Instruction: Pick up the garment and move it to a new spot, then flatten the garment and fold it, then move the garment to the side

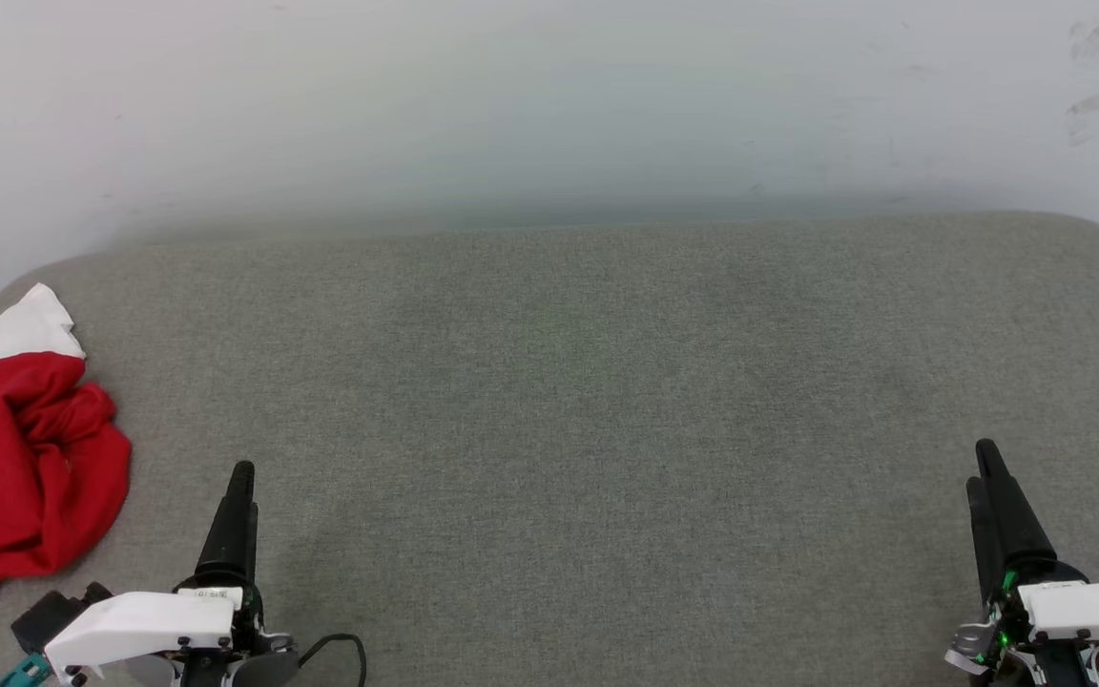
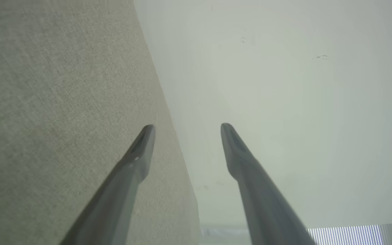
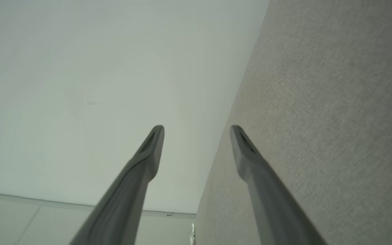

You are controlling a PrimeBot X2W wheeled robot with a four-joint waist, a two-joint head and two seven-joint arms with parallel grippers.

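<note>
**Item 1. Garment** (image 1: 25, 468): red cloth with white parts, crumpled into a loose heap. It lies at 9 o'clock in the head view, on the left end of the grey fabric surface (image 1: 559, 382), and the picture's edge cuts part of it off. A white piece sticks out at its 12 o'clock side. A small white scrap with red stripes shows at its 6 o'clock end. Neither gripper touches it.

**Item 2. Left gripper** (image 1: 242, 477): at 7 o'clock in the head view, near the garment's 4 o'clock side but apart from it, with its dark fingers pointing to 12. In the left wrist view the left gripper (image 2: 186, 127) has its two fingers spread wide, with nothing between them.

**Item 3. Right gripper** (image 1: 984, 468): at 4 o'clock in the head view, well apart from the garment. In the right wrist view the right gripper (image 3: 197, 128) has its fingers parted wide and holds nothing.

**Item 4. Surroundings:** a pale wall (image 1: 549, 95) runs across 12 o'clock behind the surface. A black cable (image 1: 340, 644) curls beside the left gripper's base.
</note>
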